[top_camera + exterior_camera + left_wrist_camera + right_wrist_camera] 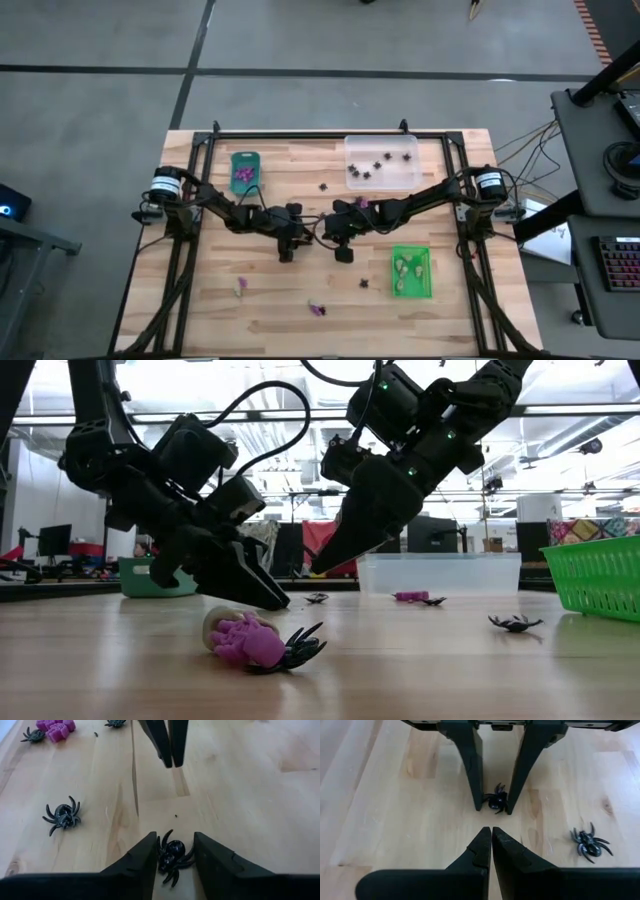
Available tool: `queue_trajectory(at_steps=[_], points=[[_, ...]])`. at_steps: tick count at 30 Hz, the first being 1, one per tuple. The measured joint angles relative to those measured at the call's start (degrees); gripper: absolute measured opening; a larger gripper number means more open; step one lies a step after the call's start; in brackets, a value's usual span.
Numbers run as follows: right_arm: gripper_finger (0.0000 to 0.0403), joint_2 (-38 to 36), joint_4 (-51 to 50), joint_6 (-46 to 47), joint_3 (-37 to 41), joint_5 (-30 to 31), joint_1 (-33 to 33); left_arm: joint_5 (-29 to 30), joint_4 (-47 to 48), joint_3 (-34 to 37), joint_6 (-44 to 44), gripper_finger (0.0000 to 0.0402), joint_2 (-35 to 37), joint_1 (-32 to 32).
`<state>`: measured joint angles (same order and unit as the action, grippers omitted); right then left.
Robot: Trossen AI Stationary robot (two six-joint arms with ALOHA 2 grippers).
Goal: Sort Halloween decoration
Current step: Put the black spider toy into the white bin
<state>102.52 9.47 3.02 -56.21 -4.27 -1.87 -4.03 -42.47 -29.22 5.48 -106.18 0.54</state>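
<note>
Left end effector (172, 857) straddles a small black plastic spider (172, 856), fingers not yet clamped; legs could slip free. Clenched right end effector (487, 837) hovers at twelve o'clock, risking collision.

text: none legible | labels: none | brands: none | numbers: none | signs: none
</note>
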Motion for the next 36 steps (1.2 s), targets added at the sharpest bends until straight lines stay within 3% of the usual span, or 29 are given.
queue_trajectory(at_steps=[22,28,36], points=[[0.0009,-1.2,-3.2,0.1,0.0,-0.5,0.0,-1.0,0.3,0.1,-1.5,0.0094,2.6,-0.1],[0.0009,-5.4,-8.5,-1.6,0.1,-0.4,0.0,-1.0,0.6,-1.9,-1.5,0.0094,3.7,-0.1],[0.0009,-15.5,-13.7,-5.0,3.8,-0.2,0.0,-1.2,3.4,-9.6,2.7,0.0094,4.1,-1.3]])
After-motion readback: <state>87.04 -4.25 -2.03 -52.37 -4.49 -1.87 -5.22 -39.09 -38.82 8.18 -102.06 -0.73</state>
